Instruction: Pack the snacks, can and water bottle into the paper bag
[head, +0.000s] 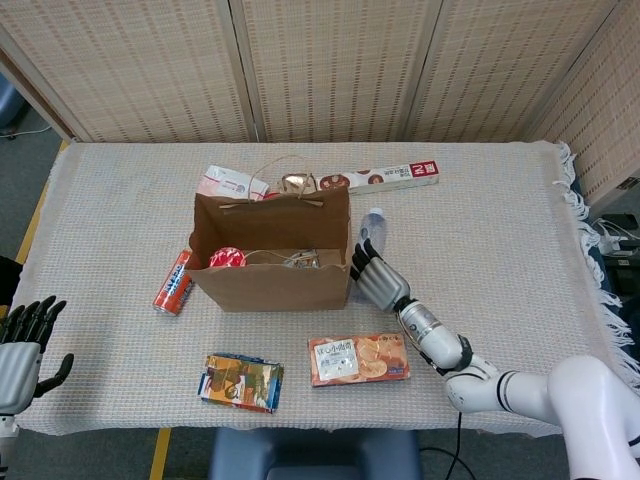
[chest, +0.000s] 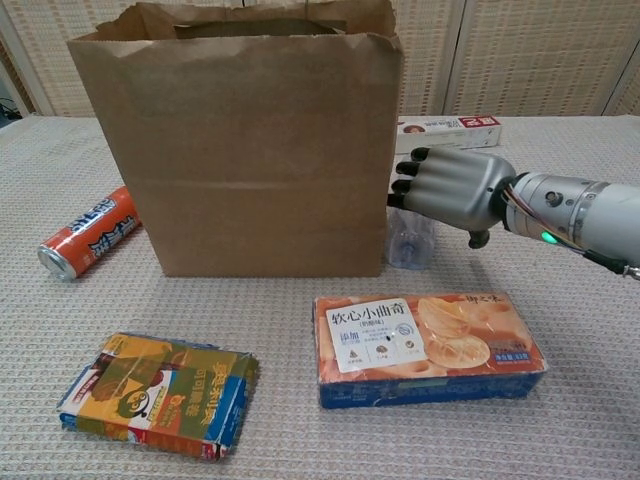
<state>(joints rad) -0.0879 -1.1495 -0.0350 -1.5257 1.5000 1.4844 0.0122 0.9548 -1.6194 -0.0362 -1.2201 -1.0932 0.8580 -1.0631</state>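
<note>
The brown paper bag (head: 270, 285) (chest: 240, 150) stands open mid-table, with a red-topped item (head: 226, 258) inside. A clear water bottle (head: 372, 226) (chest: 410, 243) lies against the bag's right side. My right hand (head: 375, 280) (chest: 450, 188) rests over the bottle, fingers open, reaching down on the bag side, thumb apart to the right. An orange can (head: 174, 282) (chest: 85, 233) lies left of the bag. In front lie an orange biscuit pack (head: 358, 359) (chest: 428, 347) and a colourful snack pack (head: 240, 381) (chest: 160, 392). My left hand (head: 22, 345) hangs open at the lower left.
Behind the bag lie a white-pink packet (head: 230, 183), a gold round item (head: 295, 184) and a long white-red box (head: 385, 177) (chest: 450, 130). The woven tablecloth (head: 500, 230) has a fringed right edge. Wicker screens close off the back.
</note>
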